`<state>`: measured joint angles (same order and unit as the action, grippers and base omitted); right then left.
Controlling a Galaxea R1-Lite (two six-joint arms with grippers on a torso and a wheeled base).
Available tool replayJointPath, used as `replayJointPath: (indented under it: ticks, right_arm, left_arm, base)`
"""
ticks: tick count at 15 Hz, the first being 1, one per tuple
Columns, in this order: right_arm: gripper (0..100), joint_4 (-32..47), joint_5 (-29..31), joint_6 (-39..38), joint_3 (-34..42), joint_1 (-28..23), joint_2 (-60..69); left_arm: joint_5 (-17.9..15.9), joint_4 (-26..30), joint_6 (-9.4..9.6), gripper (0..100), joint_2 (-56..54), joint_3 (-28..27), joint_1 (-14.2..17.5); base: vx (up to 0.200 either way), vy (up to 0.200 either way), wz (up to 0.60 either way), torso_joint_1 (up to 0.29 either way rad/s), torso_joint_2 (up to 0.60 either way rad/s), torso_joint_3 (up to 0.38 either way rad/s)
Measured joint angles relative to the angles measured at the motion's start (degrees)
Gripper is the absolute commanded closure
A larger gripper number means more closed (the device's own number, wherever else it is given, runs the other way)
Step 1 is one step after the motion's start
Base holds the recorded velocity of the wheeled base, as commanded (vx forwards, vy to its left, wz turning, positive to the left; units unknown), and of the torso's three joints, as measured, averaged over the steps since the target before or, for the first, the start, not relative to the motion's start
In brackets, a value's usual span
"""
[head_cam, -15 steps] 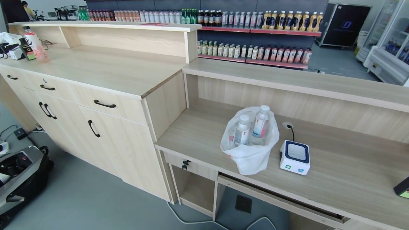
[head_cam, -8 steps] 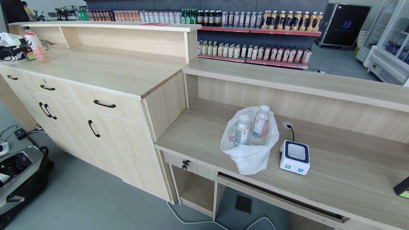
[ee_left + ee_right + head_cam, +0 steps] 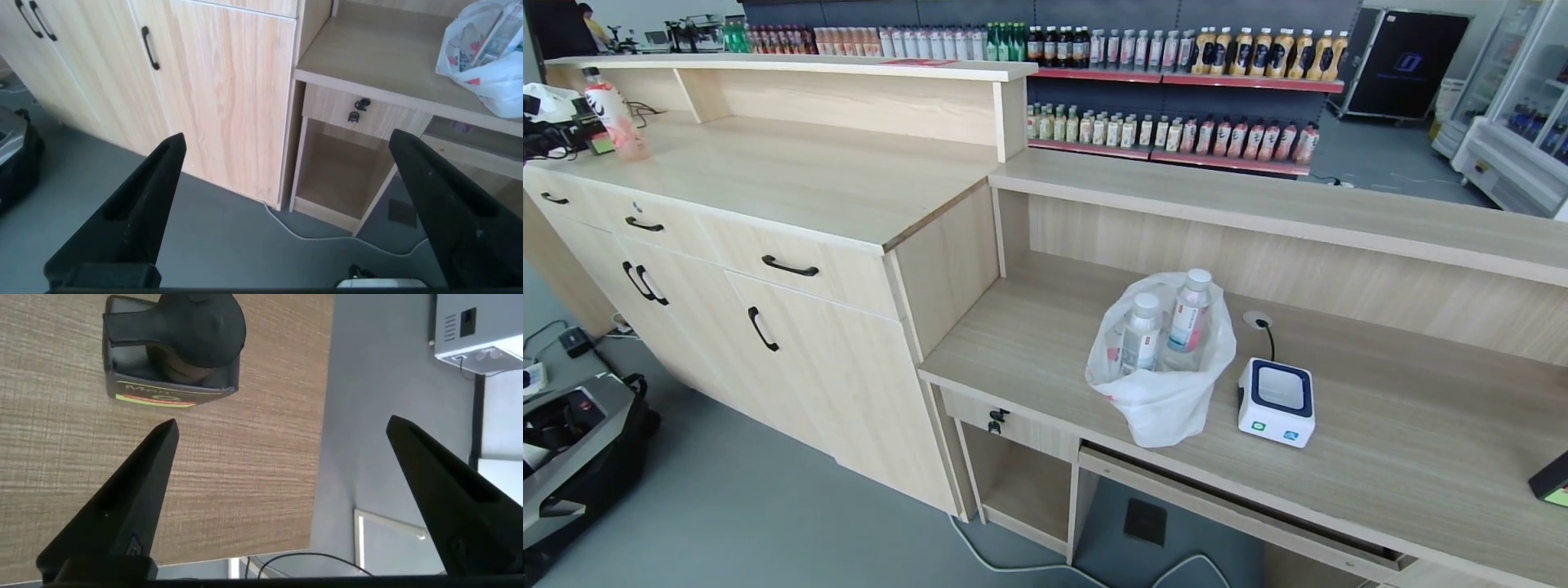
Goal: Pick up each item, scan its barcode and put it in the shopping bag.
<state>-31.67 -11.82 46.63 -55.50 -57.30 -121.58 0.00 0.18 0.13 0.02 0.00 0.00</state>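
Two bottles (image 3: 1141, 331) stand upright in the bag (image 3: 1160, 400) on the desk (image 3: 1421, 441), with the scanner (image 3: 1276, 402) just beside the bag at 3 o'clock. So part of the job looks done.

What's left? A dark box (image 3: 1553, 480) sits at about 4 o'clock from the scanner, well apart from it. A pink bottle (image 3: 614, 110) stands far off at 10 o'clock on the raised counter (image 3: 809, 180).

The right claw (image 3: 282, 423) hangs over the desk near the box (image 3: 170, 355), spread wide and holding nothing. The left claw (image 3: 288, 140) is just as wide and just as empty, out over the floor facing the cupboards.

Now the dangers. The desk edge runs near that box with bare floor beyond, so an off-centre approach could shove it over rather than catch it. Something dark and rounded sits on its top, and a pinch there might slip.

The bag is soft and slumped, and both bottles take up much of its mouth. A third item dropped in carelessly could tip a bottle or push the bag into the scanner.

And the pink bottle is tall and slim, so a clipped shoulder would likely knock it over.
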Motion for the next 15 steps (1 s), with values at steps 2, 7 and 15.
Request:
replayJointPath:
  ticks: [2, 7, 15]
  right_arm:
    - [0, -0.02, -0.29, 0.0, -0.67, -0.01, -1.19]
    - [0, -0.07, -4.46, -0.51, -1.79, 2.58, -3.21]
    - [0, -2.67, -5.12, -0.18, -1.55, 6.03, -5.19]
  left_arm:
    - [0.0, 0.0, -0.02, 0, 0.0, 0.0, 0.0]
    - [0.0, 0.0, -0.02, 0, 0.0, 0.0, 0.0]
    - [0.0, 0.0, 0.0, 0, 0.0, 0.0, 0.0]
  base:
    - [0.0, 0.0, 0.0, 0.0, 0.0, 0.0]
    - [0.0, 0.0, 0.0, 0.0, 0.0, 0.0]
    - [0.0, 0.0, 0.0, 0.0, 0.0, 0.0]
